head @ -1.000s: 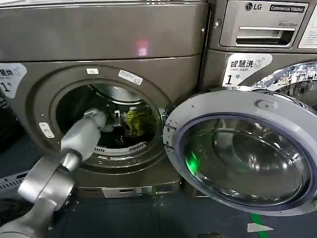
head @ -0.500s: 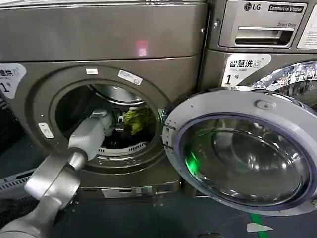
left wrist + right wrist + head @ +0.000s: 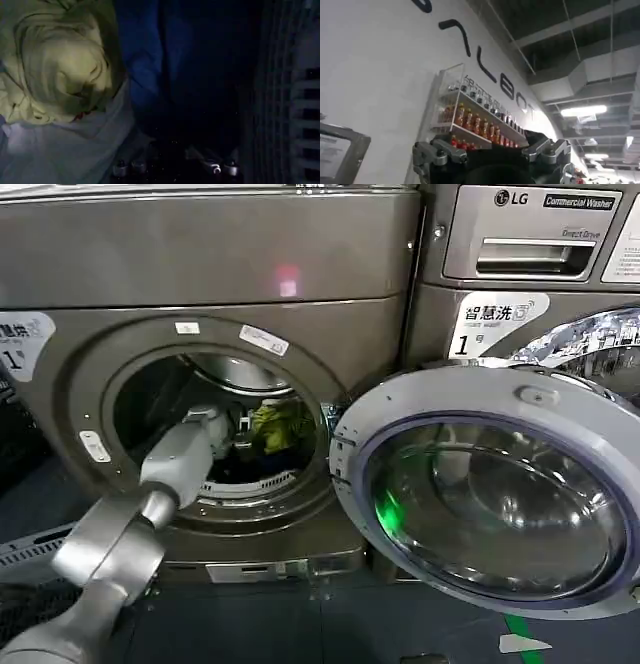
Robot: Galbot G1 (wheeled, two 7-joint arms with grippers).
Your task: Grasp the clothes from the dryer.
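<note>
From where I stand, the clothes (image 3: 277, 424) lie as a small crumpled heap deep in the drum of the dryer (image 3: 210, 374), toward the door side of the round opening, and the left arm reaches in through the porthole so that the left tool (image 3: 238, 431) sits just beside them. In the left wrist view the bundle is close ahead of the tool: a yellow-green piece (image 3: 60, 60) coiled in soft folds, a whitish-grey piece (image 3: 65, 145) spread beneath it, and a blue piece (image 3: 145, 55) draped next to both. The tool's two fingertips (image 3: 125, 167) stand apart with nothing between them, so it is open and holds nothing. These look like light, limp fabrics that will sag and stretch when lifted, not slippery but apt to come up one layer at a time; I judge the best hold is a pinch on a thick fold where the yellow-green coil meets the grey cloth, so more than one piece is caught. The drum wall behind is hard ribbed metal, and the light grey door (image 3: 490, 484) with its glass bowl hangs open to the side. The right tool (image 3: 490, 160) is parked well away, facing a wall shelf of bottles (image 3: 480, 125), its fingers spread and empty.
</note>
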